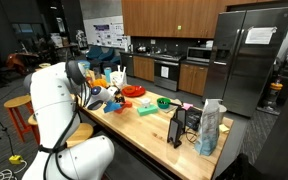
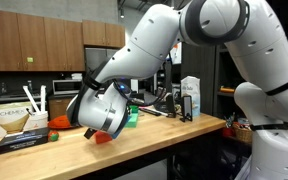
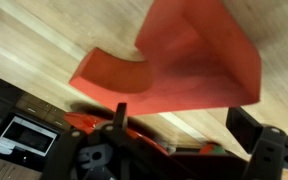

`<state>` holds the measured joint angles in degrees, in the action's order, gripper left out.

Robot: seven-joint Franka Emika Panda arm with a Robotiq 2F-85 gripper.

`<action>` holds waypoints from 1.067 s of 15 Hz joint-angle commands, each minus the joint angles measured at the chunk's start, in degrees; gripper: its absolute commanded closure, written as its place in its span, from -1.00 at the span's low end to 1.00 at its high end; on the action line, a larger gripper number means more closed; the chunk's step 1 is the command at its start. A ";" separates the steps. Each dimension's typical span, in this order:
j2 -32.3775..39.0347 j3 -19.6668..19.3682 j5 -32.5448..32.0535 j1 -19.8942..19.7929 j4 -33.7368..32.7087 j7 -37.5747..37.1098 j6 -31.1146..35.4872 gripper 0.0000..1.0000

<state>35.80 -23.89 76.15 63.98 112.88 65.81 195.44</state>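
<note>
Fingers (image 3: 121, 112) spread wide in the wrist view, clasping nothing; the red plastic piece (image 3: 184, 60) lies on the wooden counter (image 3: 44, 40) just ahead. In an exterior view the gripper (image 1: 106, 97) hangs low over the counter; in an exterior view the piece (image 2: 105, 138) sits on the counter right beneath it

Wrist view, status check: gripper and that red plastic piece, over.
Gripper open, fingers spread wide. Red plastic piece on wooden counter, just ahead of the fingertips; contact unclear. Nothing between them.
</note>
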 commanded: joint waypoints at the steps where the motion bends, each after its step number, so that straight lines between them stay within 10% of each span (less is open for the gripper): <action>1: 3.99 0.81 -3.56 -2.52 -0.71 -0.81 6.56 -1.00; 2: 7.50 -8.39 -2.45 3.93 -1.44 -1.94 3.16 -1.00; 7: 17.31 -21.06 0.52 11.34 -0.90 -2.68 2.60 -1.00; 16: 29.80 -29.54 17.51 16.84 2.83 1.66 2.62 -1.00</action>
<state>62.17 -51.39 88.24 79.50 113.32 65.05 198.06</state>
